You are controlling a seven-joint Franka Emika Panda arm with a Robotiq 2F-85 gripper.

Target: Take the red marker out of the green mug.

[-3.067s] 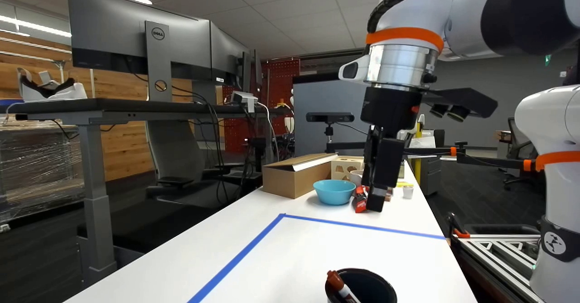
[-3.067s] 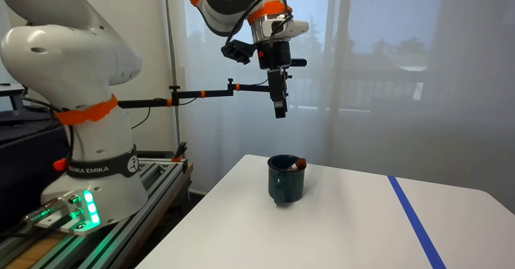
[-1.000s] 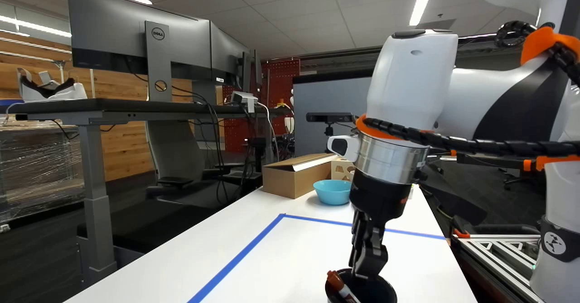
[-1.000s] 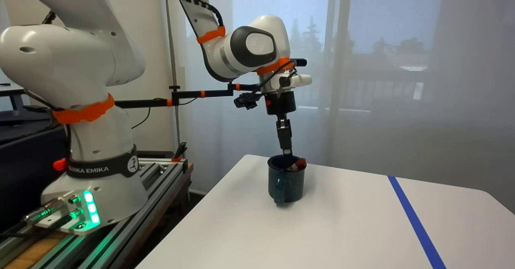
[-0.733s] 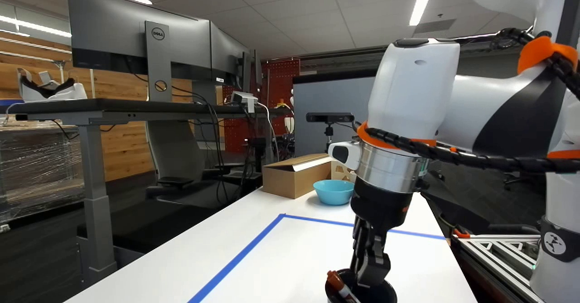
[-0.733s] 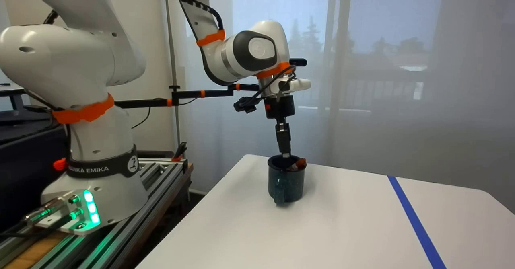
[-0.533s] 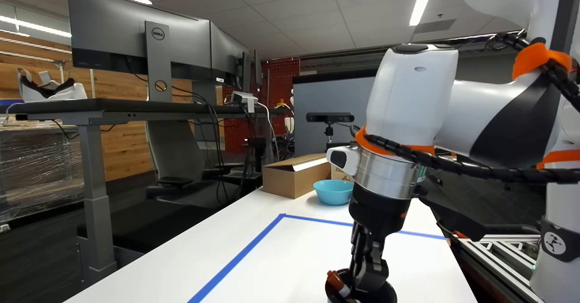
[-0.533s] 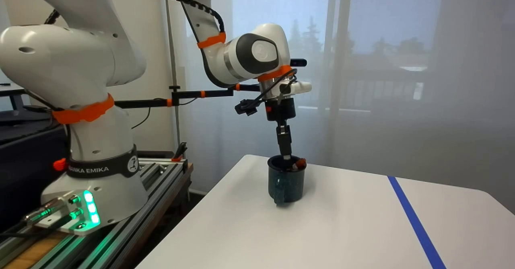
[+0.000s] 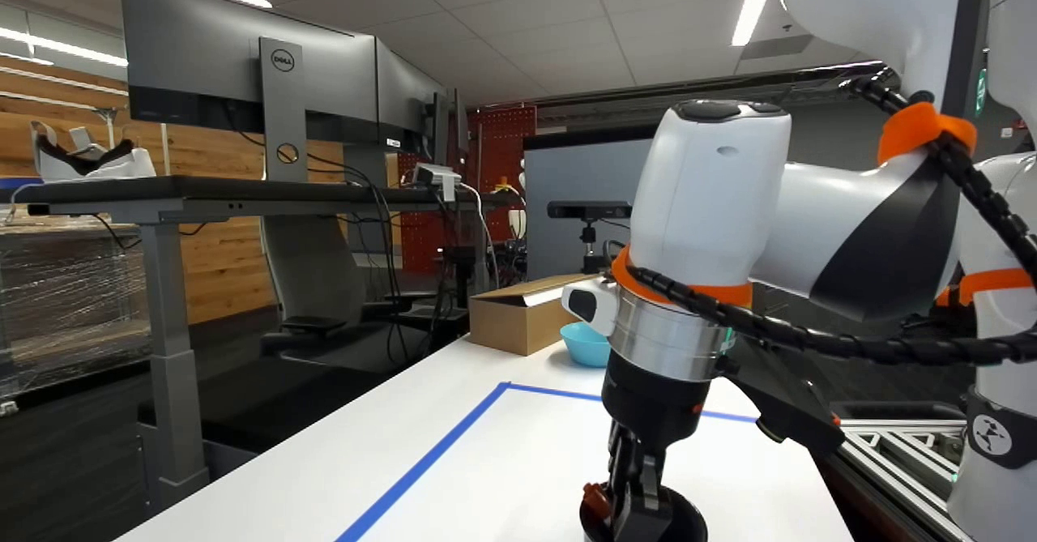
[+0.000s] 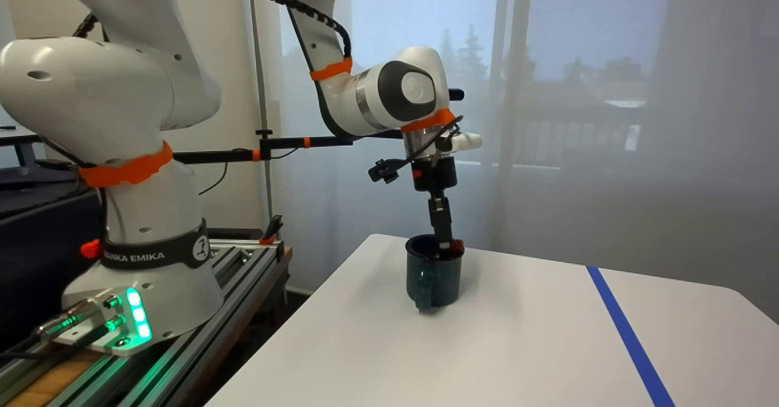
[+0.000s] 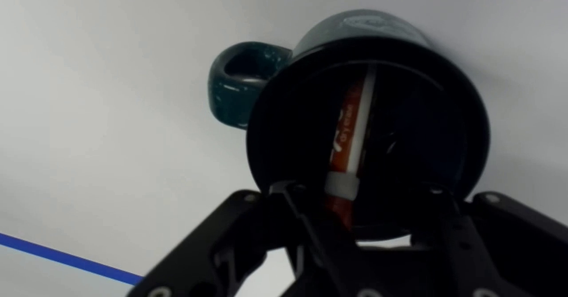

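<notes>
The green mug (image 10: 433, 280) stands upright on the white table, its dark inside and handle showing in the wrist view. A red marker (image 11: 348, 132) with a white band leans inside it, its red-brown cap (image 9: 596, 500) at the rim. My gripper (image 11: 361, 190) is partly open, fingertips down at the mug's mouth. In the wrist view the marker passes between the fingers, nearer the left one, with a dark gap toward the right one. Part of the cap is hidden behind the left finger. In an exterior view the gripper (image 10: 445, 247) is right beside the cap.
Blue tape (image 9: 437, 453) marks lines on the table. Farther back are a light-blue bowl (image 9: 585, 345) and a cardboard box (image 9: 527, 315). A desk with monitors (image 9: 251, 80) stands beside the table, and a curtained window (image 10: 578, 151) lies behind it.
From high above the table, my gripper has come down to the mug's mouth and, over the last second, shifted sideways toward the marker. Its jaws have closed partway. The mug has hardly moved.
</notes>
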